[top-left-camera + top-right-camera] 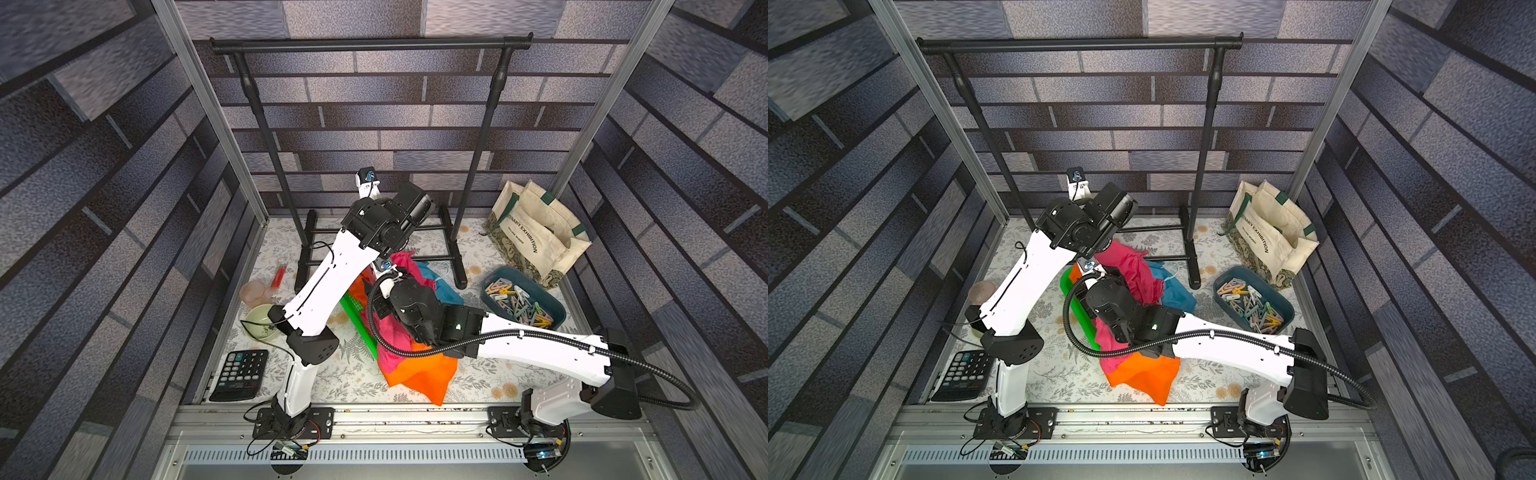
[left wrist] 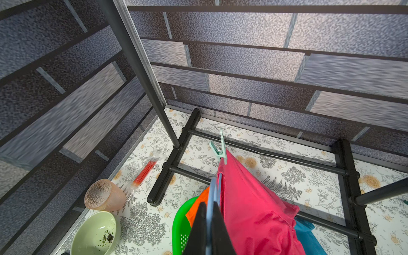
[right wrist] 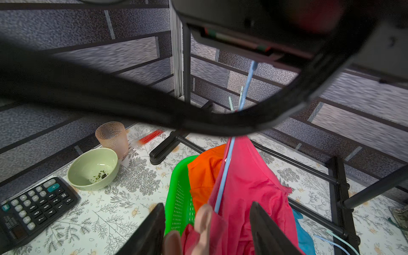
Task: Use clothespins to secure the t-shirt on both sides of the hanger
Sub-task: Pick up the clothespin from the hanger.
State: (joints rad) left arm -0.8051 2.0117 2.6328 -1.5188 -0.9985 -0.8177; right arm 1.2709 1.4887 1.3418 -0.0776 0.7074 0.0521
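My left gripper [image 2: 208,204] is shut on the pale blue hanger [image 2: 213,189] and holds it up off the table. The pink t-shirt [image 2: 254,198] hangs over it. A mint clothespin [image 2: 220,150] is clipped on the shirt at the hanger's far end. My right gripper [image 3: 207,204] is open, its jaws wide apart on either side of the near end. A beige-pink clothespin [image 3: 204,218] stands between them on the shirt's edge, beside the hanger [image 3: 223,183]. More clothespins [image 1: 519,303] fill a teal bin [image 1: 559,316] at the right. Both grippers are hidden under the wrists in both top views.
A green basket [image 1: 357,320] with orange cloth [image 1: 419,374] and blue cloth [image 1: 444,286] lies under the shirt. The black clothes rack [image 1: 370,43] stands behind. A tote bag [image 1: 536,232] is at back right. Calculator [image 1: 241,374], green bowl [image 1: 262,322], cup [image 1: 253,293] and red pens [image 1: 279,274] line the left.
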